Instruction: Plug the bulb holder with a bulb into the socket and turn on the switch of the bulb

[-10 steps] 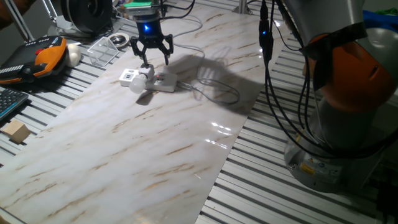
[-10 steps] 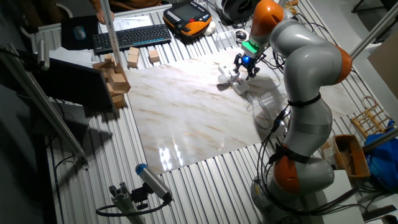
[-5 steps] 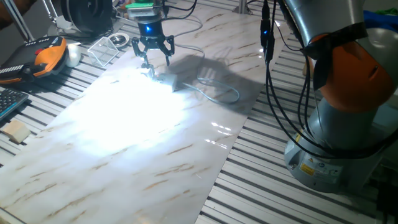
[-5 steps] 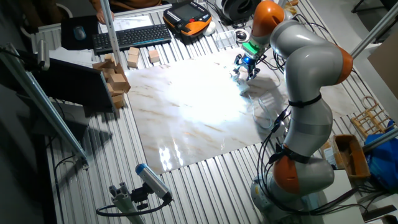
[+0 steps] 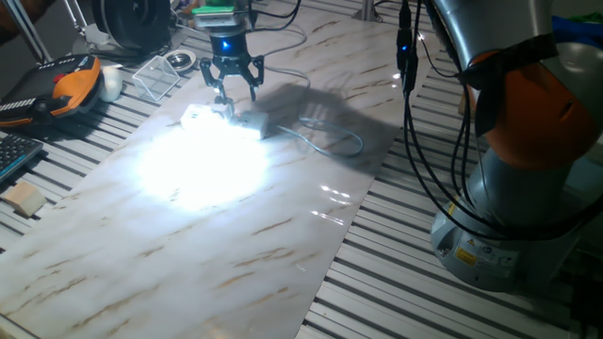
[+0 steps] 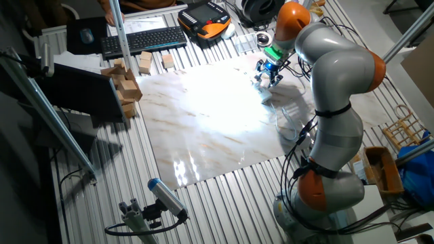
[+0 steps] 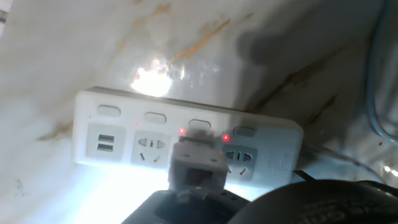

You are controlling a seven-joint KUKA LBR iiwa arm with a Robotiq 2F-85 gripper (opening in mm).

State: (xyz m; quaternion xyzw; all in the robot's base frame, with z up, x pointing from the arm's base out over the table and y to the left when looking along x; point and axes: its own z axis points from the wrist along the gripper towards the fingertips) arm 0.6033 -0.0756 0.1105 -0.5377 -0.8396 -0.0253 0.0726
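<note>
Since one second ago the two-finger black gripper (image 5: 235,88) has stayed above the plug and the small frosted white bulb (image 5: 203,141) is lit; its glare now floods the marble-patterned white tabletop (image 5: 283,235), narrower than half a second ago.

Fingers: spread apart, holding nothing, hanging just above the power strip in both fixed views (image 6: 268,72).

Long white rectangular power strip (image 7: 124,134): flat on the tabletop, with four oblong buttons along its top edge, a USB pair at its left end, and then outlets in a row. Two small red lights glow near the middle.

Small white plastic plug-type lamp holder (image 7: 198,165): seated in an outlet just right of the strip's centre, between two free outlets. In the hand view it lies directly below the camera, at bottom centre. The bulb itself is washed out by glare; its outline cannot be made out.

White cable (image 5: 330,139): loops off the strip's right end across the tabletop.

Room: open marble lies in front of the strip and to its right. Behind and left, off the marble edge on the slatted aluminium bench, sit a clear plastic tray (image 5: 157,73) and an orange-and-black pendant (image 5: 57,87).
</note>
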